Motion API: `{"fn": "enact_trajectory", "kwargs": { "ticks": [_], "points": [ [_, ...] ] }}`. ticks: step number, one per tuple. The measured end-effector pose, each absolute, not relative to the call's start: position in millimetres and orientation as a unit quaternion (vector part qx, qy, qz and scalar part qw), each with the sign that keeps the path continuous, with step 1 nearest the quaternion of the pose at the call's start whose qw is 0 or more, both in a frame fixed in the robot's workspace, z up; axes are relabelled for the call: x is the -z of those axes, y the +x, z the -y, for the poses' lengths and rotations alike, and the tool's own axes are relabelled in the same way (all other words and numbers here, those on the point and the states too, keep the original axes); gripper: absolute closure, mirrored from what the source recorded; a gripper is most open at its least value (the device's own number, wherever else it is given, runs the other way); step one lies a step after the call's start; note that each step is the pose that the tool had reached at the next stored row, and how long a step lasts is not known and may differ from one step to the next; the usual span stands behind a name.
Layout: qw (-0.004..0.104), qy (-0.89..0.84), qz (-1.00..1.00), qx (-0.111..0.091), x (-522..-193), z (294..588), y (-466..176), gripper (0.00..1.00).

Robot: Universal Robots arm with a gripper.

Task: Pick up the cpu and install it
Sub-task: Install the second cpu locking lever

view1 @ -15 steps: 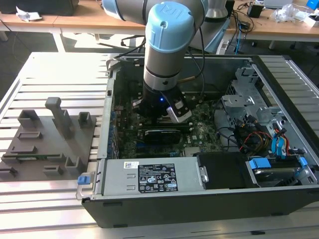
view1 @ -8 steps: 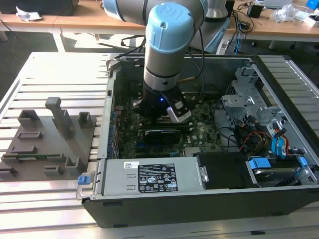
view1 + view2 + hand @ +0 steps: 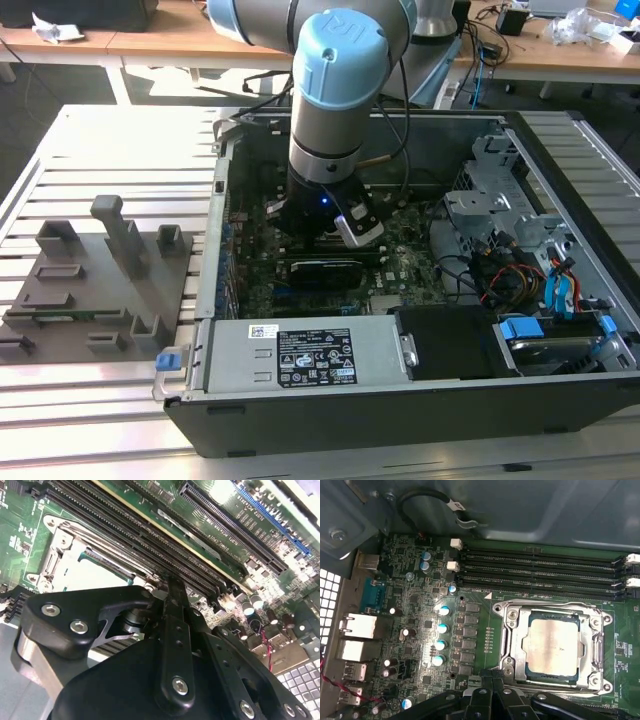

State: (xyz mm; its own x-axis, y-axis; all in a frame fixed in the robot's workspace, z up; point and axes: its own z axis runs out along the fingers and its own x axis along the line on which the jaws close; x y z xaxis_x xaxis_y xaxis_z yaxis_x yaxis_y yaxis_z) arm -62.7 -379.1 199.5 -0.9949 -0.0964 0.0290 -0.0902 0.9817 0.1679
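A: Inside the socket frame [image 3: 552, 647] on the motherboard [image 3: 470, 630], the cpu [image 3: 554, 646] lies flat, its metal top showing.

B: And the gripper [image 3: 492, 687]?

A: Just beside the socket, fingers pressed together, pinching nothing.

B: Then I'd judge seating matters now: check the chip sits level and square in the frame before anything presses on it.

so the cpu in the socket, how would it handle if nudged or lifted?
The cpu looks like a thin, stiff plate, so probably no flex. Its bare metal top looks smooth, likely slippery to pinch. It lies flat inside the socket frame, so a sideways nudge probably wouldn't shift it; no rolling or tipping.
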Motion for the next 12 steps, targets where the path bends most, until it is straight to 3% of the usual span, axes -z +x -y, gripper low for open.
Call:
{"fn": "enact_trajectory", "kwargs": {
  "ticks": [12],
  "points": [
    [0.018, 0.047, 0.995, 0.082, -208.6, 376.0, -61.3, 0.89]
  ]
}}
